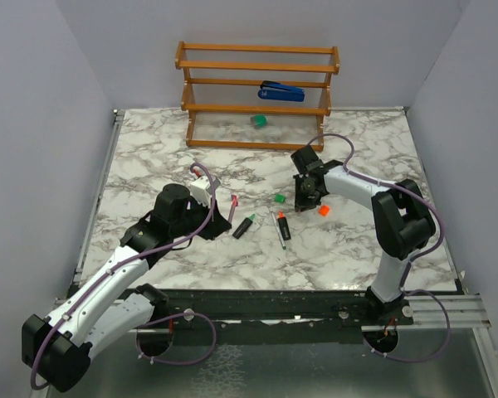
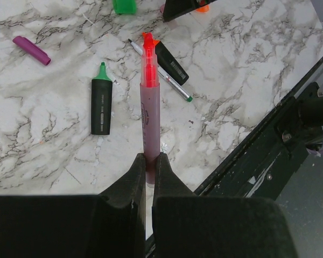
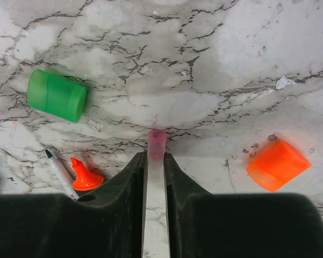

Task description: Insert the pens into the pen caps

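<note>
My left hand (image 2: 149,158) grips the thin pink pen (image 2: 150,113) by its rear end. My right hand (image 3: 155,157) pinches the pale pink cap (image 3: 156,138), the orange cap (image 3: 277,164) lying near it.

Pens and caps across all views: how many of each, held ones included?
Pens: 4 (pink pen, green-tipped marker, orange-tipped marker, grey pen)
Caps: 4 (green cap, orange cap, purple cap, pink cap)
Total: 8
</note>
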### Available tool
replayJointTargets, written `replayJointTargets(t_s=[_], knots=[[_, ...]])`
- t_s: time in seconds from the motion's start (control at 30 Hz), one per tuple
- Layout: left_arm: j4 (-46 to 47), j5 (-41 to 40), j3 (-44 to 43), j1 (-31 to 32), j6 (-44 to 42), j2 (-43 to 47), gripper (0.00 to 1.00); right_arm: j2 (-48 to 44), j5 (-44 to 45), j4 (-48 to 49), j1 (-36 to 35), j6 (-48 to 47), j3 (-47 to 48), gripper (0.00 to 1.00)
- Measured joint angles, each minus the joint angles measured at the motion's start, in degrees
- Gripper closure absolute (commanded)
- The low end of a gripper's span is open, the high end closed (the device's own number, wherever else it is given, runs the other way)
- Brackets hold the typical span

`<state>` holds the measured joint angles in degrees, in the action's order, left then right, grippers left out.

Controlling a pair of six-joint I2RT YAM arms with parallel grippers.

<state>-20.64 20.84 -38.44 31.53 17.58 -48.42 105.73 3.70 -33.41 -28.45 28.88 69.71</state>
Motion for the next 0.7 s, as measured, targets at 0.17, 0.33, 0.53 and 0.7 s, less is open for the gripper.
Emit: replayJointTargets(t_s=[0.17, 0.33, 0.53, 0.7], knots=[[0.02, 0.55, 0.00, 0.00, 0.02, -0.04, 1.00, 0.04, 0.15, 1.42, -0.11, 0.28, -0.59, 0.75], [0.02, 0.83, 0.00, 0.00, 0.00, -0.22, 1.00, 0.90, 1.36, 2.95, -0.11, 0.55, -0.61, 0.73], [0.15, 1.16, 0.11, 0.00, 0.00, -0.35, 1.00, 1.09, 2.23, 3.80, -0.22, 0.55, -0.61, 0.99], [0.68, 2.05, 0.68, 0.00, 0.04, -0.33, 1.00, -0.63, 2.43, 7.72, -0.59, 0.11, -3.17, 0.99]])
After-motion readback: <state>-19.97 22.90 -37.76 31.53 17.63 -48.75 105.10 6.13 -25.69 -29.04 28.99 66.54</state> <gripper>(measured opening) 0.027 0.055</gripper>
